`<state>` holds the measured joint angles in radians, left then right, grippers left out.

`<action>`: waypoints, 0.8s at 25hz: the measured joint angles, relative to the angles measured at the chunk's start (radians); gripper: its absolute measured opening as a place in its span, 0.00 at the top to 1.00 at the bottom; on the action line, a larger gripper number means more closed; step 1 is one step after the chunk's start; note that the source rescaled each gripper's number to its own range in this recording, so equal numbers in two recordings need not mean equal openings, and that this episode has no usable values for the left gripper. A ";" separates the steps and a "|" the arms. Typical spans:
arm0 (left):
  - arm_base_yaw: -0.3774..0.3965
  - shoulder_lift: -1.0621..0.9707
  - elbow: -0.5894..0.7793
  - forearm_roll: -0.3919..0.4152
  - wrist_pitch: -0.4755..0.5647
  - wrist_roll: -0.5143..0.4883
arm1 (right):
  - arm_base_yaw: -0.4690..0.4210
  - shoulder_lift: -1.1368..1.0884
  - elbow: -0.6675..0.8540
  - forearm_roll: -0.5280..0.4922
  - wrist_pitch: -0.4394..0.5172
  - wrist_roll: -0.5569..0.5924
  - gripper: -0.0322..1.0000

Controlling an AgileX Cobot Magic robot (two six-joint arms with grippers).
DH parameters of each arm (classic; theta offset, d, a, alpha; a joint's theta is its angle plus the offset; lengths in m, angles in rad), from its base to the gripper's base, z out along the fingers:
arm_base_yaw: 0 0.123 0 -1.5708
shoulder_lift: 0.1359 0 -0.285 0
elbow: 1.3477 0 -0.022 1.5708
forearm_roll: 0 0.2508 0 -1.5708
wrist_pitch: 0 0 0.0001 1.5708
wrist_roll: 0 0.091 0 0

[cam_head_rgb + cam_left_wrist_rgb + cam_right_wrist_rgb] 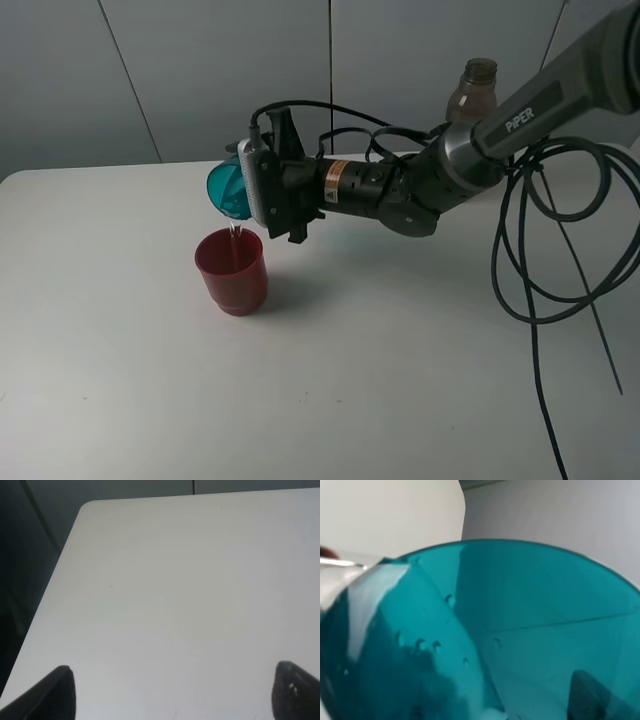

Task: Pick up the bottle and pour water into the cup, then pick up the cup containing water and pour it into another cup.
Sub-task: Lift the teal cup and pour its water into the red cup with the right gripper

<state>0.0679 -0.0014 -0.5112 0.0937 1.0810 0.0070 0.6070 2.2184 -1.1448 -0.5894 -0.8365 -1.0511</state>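
Teal cup (226,190) clamped in our right hand (250,190), we are pouring water (235,232) into the red cup (232,275); left hand (177,692) gaping, empty.

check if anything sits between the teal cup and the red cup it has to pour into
Nothing visible does. The teal cup, tipped in the right tool, hangs just above the open red cup, and water falls straight in.
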 joint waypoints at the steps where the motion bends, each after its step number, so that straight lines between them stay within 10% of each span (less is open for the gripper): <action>1: 0.000 0.000 0.000 0.000 0.000 0.000 | 0.000 0.000 0.000 0.000 0.000 -0.016 0.91; 20: 0.000 0.000 0.000 0.000 0.000 0.000 | 0.000 -0.001 0.000 0.006 -0.062 -0.263 0.91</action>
<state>0.0679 -0.0014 -0.5112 0.0937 1.0810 0.0070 0.6070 2.2178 -1.1448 -0.5835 -0.8989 -1.3142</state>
